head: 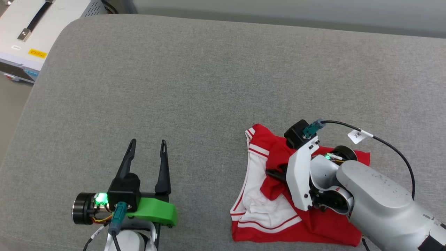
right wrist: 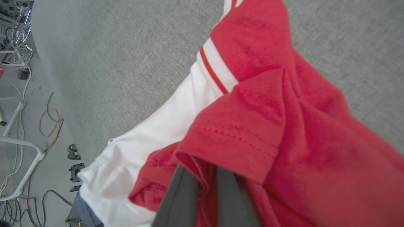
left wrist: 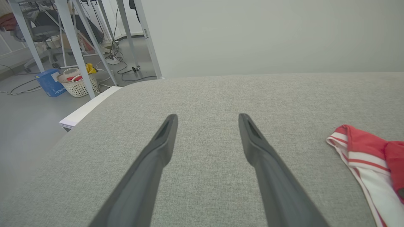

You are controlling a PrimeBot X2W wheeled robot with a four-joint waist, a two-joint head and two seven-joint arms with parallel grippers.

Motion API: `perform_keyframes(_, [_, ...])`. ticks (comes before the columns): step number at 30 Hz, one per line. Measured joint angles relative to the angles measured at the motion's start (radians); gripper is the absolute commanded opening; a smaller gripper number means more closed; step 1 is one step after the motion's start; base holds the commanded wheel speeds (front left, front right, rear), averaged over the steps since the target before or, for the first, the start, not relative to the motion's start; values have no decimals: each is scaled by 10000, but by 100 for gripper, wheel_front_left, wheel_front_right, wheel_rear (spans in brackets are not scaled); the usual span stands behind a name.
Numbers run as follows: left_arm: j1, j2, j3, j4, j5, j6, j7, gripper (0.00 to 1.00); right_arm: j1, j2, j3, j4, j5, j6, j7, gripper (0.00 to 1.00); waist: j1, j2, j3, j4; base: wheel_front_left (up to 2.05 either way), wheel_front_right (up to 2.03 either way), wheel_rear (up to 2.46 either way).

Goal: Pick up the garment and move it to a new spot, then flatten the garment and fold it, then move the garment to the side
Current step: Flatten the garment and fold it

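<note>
right tool (right wrist: 206, 181) clamped on garment (head: 271, 212) | left tool (head: 148, 143) spread wide

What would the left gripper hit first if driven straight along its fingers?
The way looks free: ahead of the left gripper lies only bare grey cushion, with the garment off to its right. Tilt is nearly level, so the fingers should clear the cushion.

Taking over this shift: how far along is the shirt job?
Done: moving, flattening, part of the folding; the red jersey T-shirt with white sleeves lies partly folded on the grey fabric surface. In hand: right gripper shut on a red fold, left gripper open. Remaining: finishing the fold, setting aside.
</note>
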Motion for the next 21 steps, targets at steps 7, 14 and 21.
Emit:
perform_keyframes(7, [76, 8, 121, 19, 23, 0, 0, 100, 10, -851, 88, -1162, 192, 0, -1499, 100, 0, 0, -410, -247, 0, 0, 0])
perform_keyframes(14, [364, 46, 276, -88, 46, 0, 0, 100, 213, -2219, -1444, -2171, -439, 0, -3603, 100, 0, 0, -850, -638, 0, 0, 0])
perform_keyframes(21, [600, 48, 435, -299, 40, 4, 0, 100, 1385, -2385, -4163, -2134, -2627, 0, -5948, 100, 0, 0, -1219, -1052, 0, 0, 0])
